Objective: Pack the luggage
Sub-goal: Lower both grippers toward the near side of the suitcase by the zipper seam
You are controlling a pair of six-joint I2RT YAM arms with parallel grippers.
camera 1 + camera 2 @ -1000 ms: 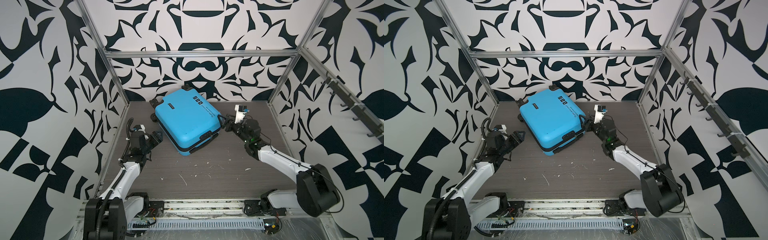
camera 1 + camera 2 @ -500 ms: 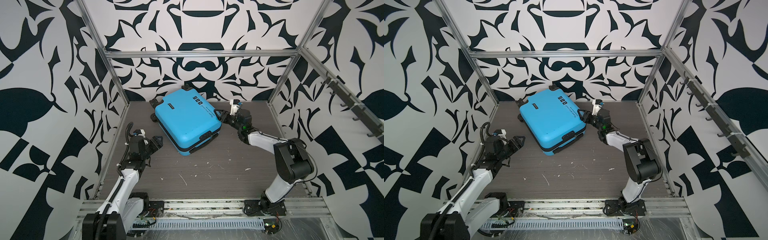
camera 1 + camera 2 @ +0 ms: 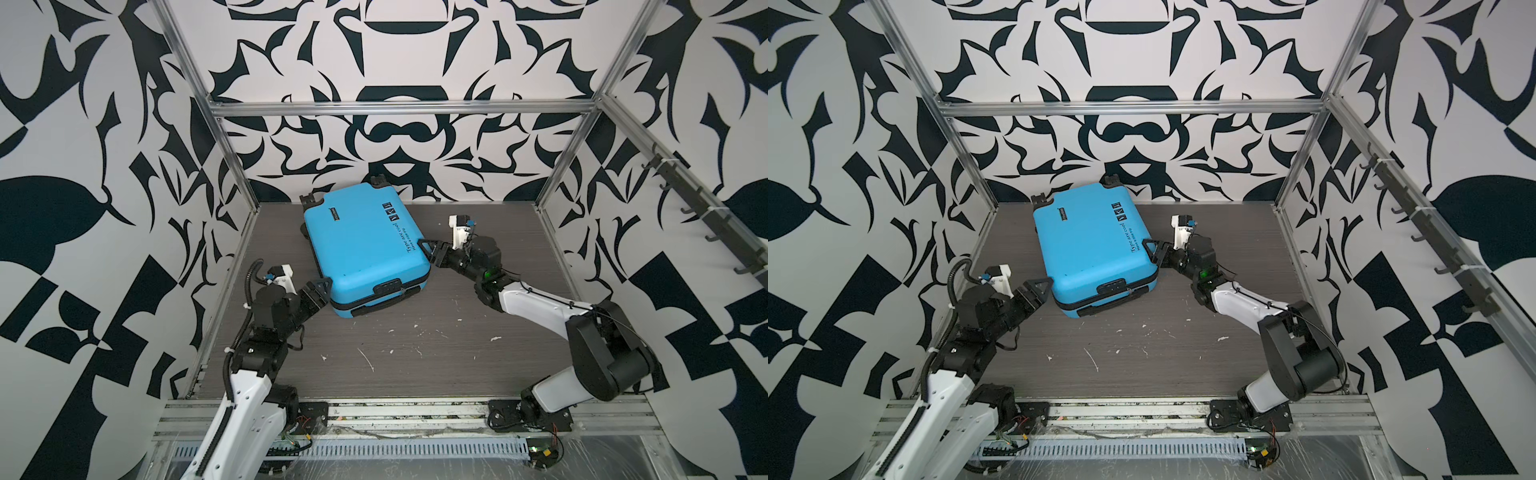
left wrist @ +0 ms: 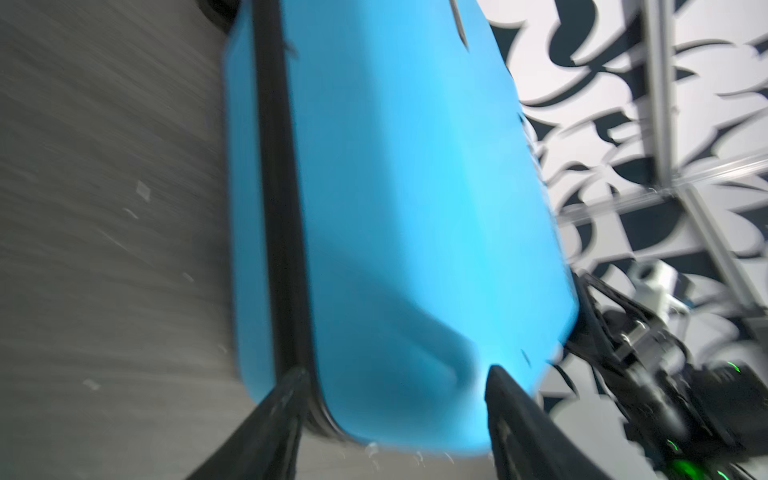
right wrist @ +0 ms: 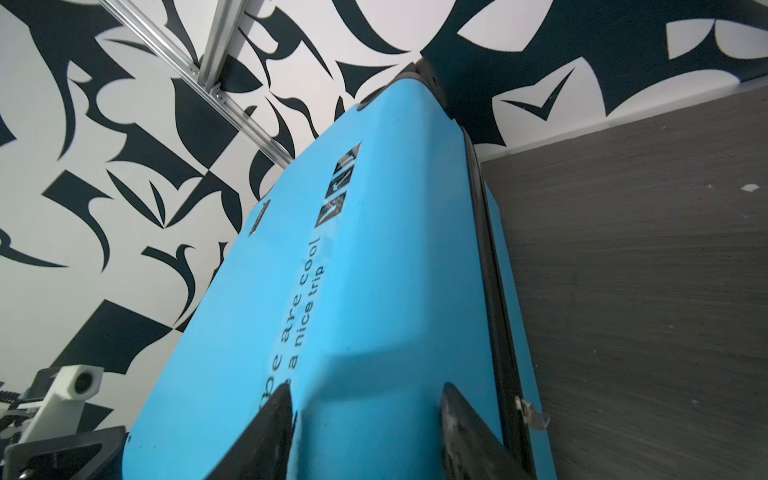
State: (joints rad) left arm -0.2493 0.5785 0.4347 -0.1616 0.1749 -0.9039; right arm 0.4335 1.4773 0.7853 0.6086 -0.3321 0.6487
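— Two grippers, where?
— My left gripper (image 3: 323,291) is at the 7 o'clock corner of the luggage (image 3: 365,245), right gripper (image 3: 428,251) at its 3 o'clock edge. Both pairs of jaws stand apart astride the shell (pinching or only touching, I cannot tell).
— And the luggage?
— Closed, lying flat toward 12 o'clock on the table (image 3: 415,357).

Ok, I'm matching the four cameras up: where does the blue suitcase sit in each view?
Top view: luggage lies flat, back of centre, skewed.
Top view: luggage likewise, a little further left.
Left wrist: luggage fills the middle, blurred.
Right wrist: luggage fills the lower centre, lettering readable.
Shared landmark: its black zipper band.
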